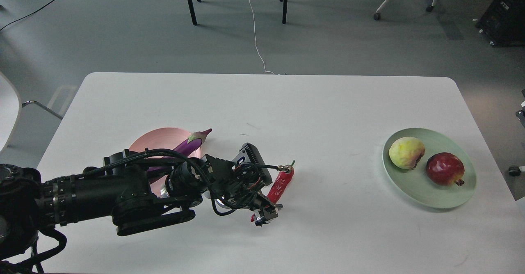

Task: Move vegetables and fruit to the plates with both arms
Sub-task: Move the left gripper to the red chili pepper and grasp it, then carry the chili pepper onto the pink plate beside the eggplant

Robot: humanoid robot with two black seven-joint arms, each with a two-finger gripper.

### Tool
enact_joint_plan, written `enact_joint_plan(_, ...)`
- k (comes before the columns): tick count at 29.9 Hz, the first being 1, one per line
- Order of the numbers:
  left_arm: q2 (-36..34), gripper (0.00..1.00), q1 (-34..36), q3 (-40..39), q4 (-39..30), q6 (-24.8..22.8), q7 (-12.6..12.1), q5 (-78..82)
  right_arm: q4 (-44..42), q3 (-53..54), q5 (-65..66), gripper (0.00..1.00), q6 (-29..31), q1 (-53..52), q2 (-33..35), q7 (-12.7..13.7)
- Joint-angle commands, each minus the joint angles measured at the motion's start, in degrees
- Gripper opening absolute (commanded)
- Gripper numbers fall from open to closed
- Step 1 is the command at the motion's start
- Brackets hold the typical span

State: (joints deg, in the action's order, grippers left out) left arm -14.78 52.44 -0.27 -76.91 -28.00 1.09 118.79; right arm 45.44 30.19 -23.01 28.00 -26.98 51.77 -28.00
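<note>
A red chili pepper (279, 183) lies on the white table, stem pointing to the far right. My left gripper (264, 214) is low over its near tip, and its fingers are partly closed, standing on either side of the chili; the tip is mostly hidden behind them. The purple eggplant (187, 144) lies on the pink plate (154, 138), partly hidden by my left arm. The yellow-green fruit (406, 152) and the dark red pomegranate (445, 168) sit on the mint green plate (430, 202) at the right. My right arm is out of view.
The white table (287, 101) ends at a far edge with grey floor, chair legs and a white cable (255, 32) beyond. A black connector cable (270, 166) from my wrist reaches over the chili's stem.
</note>
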Motion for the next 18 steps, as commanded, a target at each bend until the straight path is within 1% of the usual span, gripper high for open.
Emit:
enact_joint_plan(1,-0.07,0.30,0.20,-0.08,-0.08,0.00,0.40,-0.05,0.00,0.05,-0.01,0.99,0.00,0.00,0.00,0.00)
enact_joint_plan(6,-0.16,0.14,0.91,-0.34,-0.87,0.00,1.11,0.21,-0.09,-0.04,0.08,0.99,0.00,0.00,0.00,0.00)
enact_joint_plan(9,-1.04,0.13,2.66,-1.39,-3.14,0.00,1.20,0.22,0.00,-0.04,0.08,0.99,0.00,0.00,0.00,0.00)
enact_joint_plan(12,-7.26,0.13,5.56,-3.85,-9.55,0.00,1.54,-0.31,-0.09,-0.04,0.08,0.99,0.00,-0.09,0.17,0.00)
enact_joint_plan(14,-13.32,0.14,6.09,-6.05,-15.43,0.00,2.42,-0.49,-0.18,-0.04,0.08,0.99,0.00,-0.09,0.26,0.00)
enact_joint_plan(15,-17.52,0.14,6.09,-7.10,-18.33,0.00,2.69,-0.58,-0.27,-0.04,0.08,0.99,0.00,-0.09,0.52,0.00)
enact_joint_plan(16,-21.31,0.14,6.01,-7.55,-20.19,0.00,2.86,-0.58,-0.27,-0.04,0.08,0.99,0.00,-0.09,0.87,0.00)
enact_joint_plan(18,-27.82,0.15,5.83,-7.46,-21.26,0.00,3.74,-0.49,-0.27,0.05,0.08,0.99,0.00,0.00,1.31,0.00)
